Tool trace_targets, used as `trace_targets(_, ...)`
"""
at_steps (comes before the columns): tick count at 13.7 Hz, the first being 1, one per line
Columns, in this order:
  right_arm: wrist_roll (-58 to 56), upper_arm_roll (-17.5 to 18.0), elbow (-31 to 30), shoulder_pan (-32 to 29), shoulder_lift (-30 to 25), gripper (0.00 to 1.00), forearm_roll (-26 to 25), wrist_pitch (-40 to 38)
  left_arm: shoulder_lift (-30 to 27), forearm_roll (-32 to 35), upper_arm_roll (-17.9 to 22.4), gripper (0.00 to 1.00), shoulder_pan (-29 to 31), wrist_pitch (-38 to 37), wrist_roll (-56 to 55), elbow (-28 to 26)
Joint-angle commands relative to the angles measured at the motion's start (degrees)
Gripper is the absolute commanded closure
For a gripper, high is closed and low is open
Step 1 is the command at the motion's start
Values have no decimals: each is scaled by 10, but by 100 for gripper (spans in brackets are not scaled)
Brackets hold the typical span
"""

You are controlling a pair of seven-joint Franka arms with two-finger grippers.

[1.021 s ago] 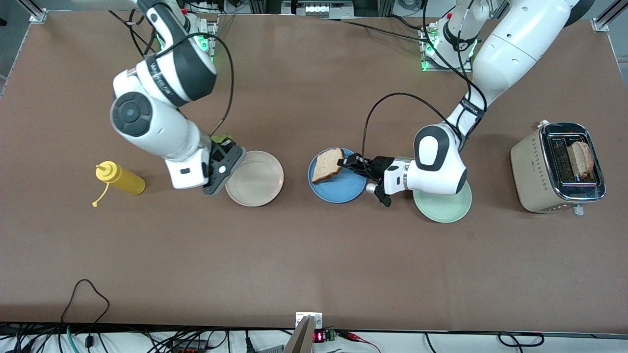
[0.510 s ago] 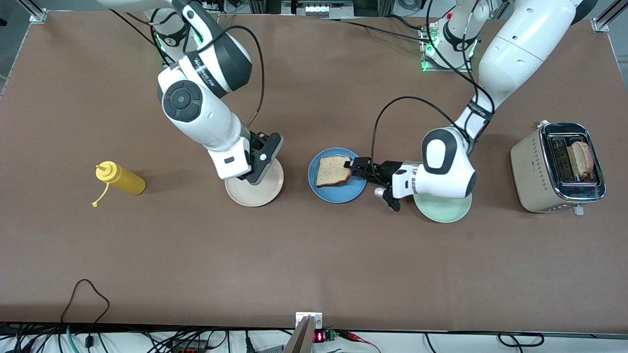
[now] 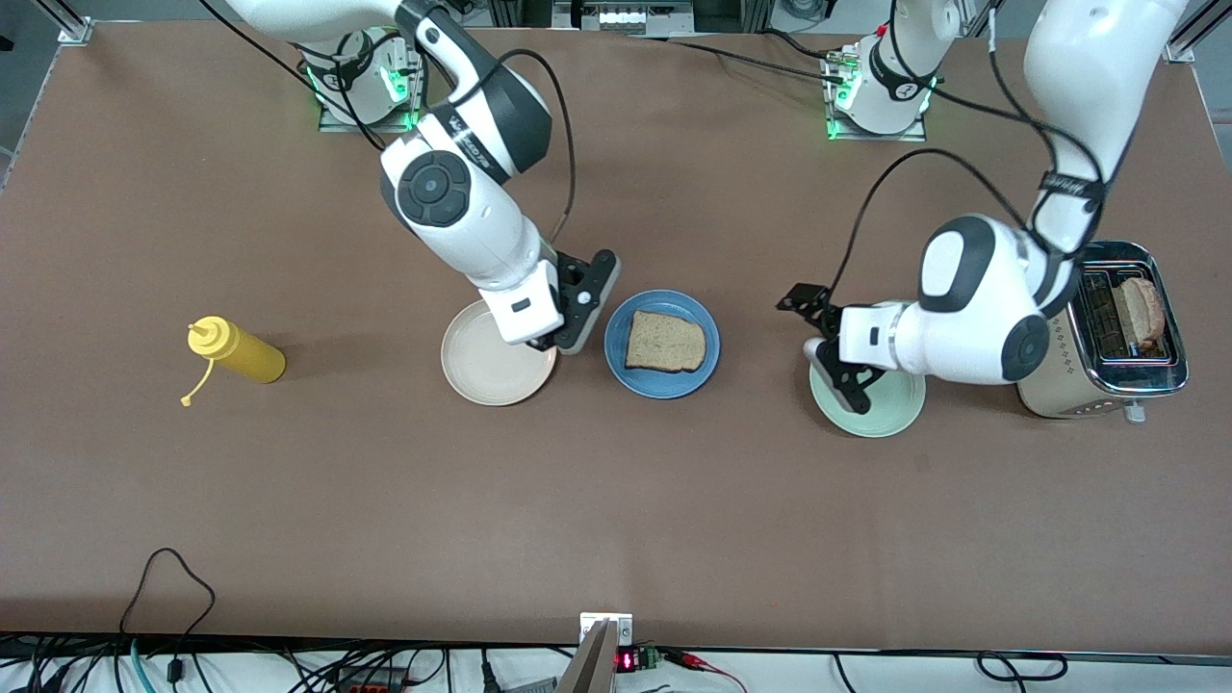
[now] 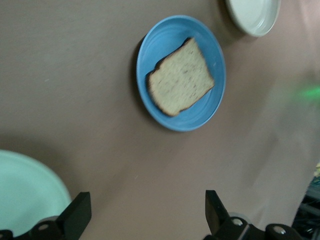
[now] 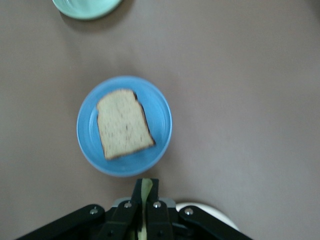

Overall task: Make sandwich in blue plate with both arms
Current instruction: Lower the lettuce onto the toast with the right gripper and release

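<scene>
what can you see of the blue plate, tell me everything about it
The round, glossy medium-blue plate has a raised rim and faint concentric rings. It sits flat on the brown table, between the cream-white plate and the mint-green plate, touching neither. One squarish slice of pale bread with a brown crust lies flat in it, leaving blue showing all round. Neither pincer touches it.
</scene>
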Motion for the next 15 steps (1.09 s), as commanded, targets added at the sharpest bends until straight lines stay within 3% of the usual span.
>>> trace_targets(1,19,-2,63,39,63,100,5,36,-29,110,4,0,5,-80,-9,44)
trace_targets(5,24,-5,69,70,97,100,2,105,-30,230,4,0,28,-215,-10,157)
trace_targets(9,26,-5,69,75,132,100,2,175,-44,260,1,0,97,-227,-8,229)
trace_targets(15,44,-15,69,105,185,100,-1,277,-43,275,4,0,118,-223,-62,233)
